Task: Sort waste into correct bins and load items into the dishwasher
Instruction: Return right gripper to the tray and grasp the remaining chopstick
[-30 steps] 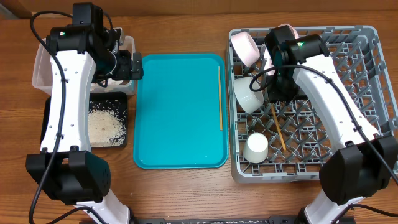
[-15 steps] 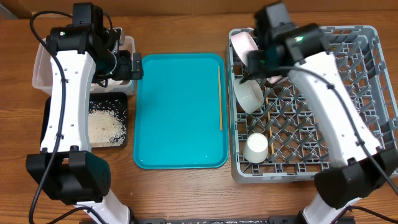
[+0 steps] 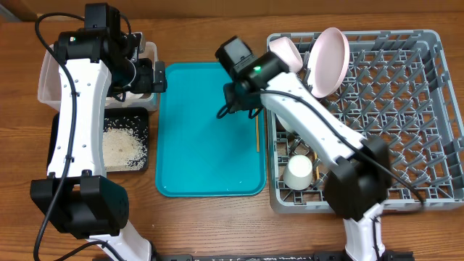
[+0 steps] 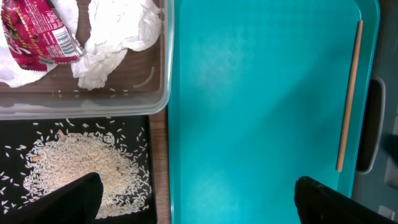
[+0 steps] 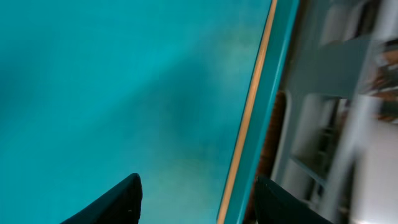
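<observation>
Crinkled red wrapper (image 4: 34,31), crumpled napkins (image 4: 118,31) lying in clear tub (image 4: 164,68); rice (image 4: 81,168) heaping in black tray (image 4: 15,134). Left pincer (image 4: 196,183) hanging above tub edge, spread apart, empty. Thin tan chopstick (image 4: 349,93) lying along teal tray (image 4: 249,112) right edge; right pincer (image 5: 198,188) hovering over it, spread apart. Plate (image 3: 328,52), cup (image 3: 298,172) standing in grey rack (image 3: 406,145).

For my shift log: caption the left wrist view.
Wrapper and napkins in clear tub, rice in black tray, one chopstick on teal tray.
</observation>
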Available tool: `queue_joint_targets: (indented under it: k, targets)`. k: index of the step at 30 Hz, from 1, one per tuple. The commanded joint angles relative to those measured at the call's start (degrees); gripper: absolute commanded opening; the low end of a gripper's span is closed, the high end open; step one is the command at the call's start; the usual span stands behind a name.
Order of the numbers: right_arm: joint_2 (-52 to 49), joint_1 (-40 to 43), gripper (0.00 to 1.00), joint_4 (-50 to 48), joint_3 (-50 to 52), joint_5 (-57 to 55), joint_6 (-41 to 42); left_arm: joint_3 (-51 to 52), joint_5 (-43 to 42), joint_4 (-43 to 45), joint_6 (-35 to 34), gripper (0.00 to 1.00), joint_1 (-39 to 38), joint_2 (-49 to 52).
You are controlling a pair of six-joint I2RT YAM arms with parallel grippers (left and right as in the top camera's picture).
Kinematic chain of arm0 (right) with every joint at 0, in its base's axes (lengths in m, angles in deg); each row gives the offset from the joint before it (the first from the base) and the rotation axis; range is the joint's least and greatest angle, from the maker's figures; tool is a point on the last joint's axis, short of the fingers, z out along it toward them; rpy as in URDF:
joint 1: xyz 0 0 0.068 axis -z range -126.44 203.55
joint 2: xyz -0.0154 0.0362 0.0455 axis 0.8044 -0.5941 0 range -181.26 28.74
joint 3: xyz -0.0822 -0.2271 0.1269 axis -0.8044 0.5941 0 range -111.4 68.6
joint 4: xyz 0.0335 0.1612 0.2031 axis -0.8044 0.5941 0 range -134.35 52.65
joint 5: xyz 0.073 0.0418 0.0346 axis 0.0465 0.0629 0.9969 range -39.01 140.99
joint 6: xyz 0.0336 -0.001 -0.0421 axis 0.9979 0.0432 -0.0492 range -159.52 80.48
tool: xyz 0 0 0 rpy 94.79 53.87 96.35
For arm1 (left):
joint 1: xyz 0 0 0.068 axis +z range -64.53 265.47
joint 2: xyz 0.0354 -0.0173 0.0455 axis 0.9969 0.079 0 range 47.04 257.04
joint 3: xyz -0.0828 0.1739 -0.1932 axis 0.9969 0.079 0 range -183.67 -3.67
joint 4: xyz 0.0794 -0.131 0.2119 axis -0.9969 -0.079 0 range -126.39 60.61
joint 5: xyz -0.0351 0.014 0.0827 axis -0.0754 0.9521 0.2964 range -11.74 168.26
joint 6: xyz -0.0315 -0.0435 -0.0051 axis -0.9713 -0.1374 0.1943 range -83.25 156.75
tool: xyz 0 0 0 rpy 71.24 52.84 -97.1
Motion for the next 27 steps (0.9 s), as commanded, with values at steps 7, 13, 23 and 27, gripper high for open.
queue_joint_targets:
  k: [7,13,23,27]
  targets:
    - [-7.8,0.1,0.59,-0.5,0.2,-2.5,3.7,-1.0,0.2,0.0,-0.5,1.00,0.0,0.3]
    - [-10.8,0.2,0.59,-0.5,0.2,-4.1,5.3,-1.0,0.2,0.0,-0.5,1.00,0.0,0.3]
    - [-13.4,0.3,0.59,-1.1,0.2,-4.0,5.3,-1.0,0.2,0.0,-0.5,1.00,0.0,0.3]
    - [-14.7,0.3,0.59,-0.8,0.2,-3.9,6.0,-1.0,0.2,0.0,-0.5,1.00,0.0,0.3]
